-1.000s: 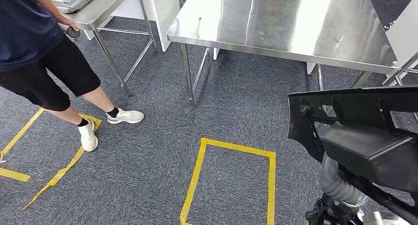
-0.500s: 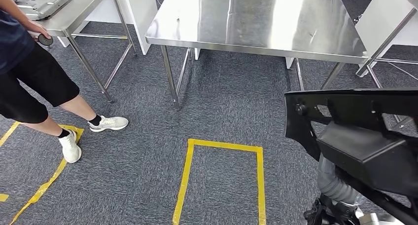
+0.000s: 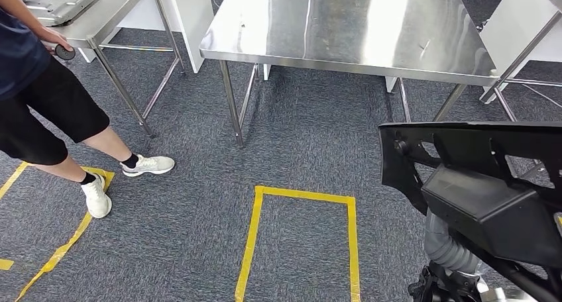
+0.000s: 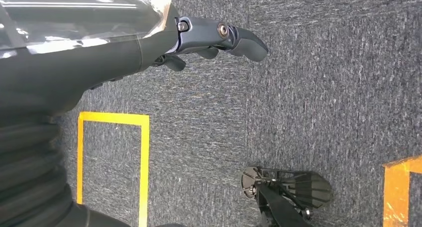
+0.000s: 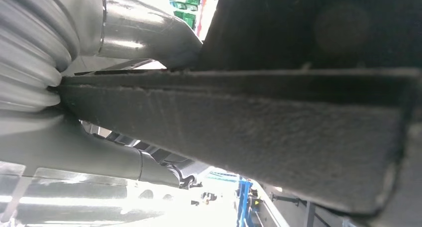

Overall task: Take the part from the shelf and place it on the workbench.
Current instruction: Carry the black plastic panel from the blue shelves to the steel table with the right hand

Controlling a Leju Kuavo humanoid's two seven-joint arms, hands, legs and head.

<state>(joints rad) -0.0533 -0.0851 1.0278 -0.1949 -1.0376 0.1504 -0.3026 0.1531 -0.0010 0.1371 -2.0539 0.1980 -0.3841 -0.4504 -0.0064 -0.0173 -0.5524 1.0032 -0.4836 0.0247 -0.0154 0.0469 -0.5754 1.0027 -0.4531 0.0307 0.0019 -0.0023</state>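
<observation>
Person in dark shirt and black shorts (image 3: 40,97) at far left; yellow tape rectangle (image 3: 299,239) on grey carpet (image 3: 199,209); steel bench (image 3: 351,30) beyond. Left hand (image 4: 219,38) empty, fingers loosely apart, above carpet. Large black moulded plastic part (image 3: 477,183) at right, clamped in right hand (image 5: 124,82).

Worktop (image 3: 344,30) ahead; part (image 3: 477,176) at right, before it; taped floor rectangle (image 3: 298,242) between; person (image 3: 40,97) at left.
</observation>
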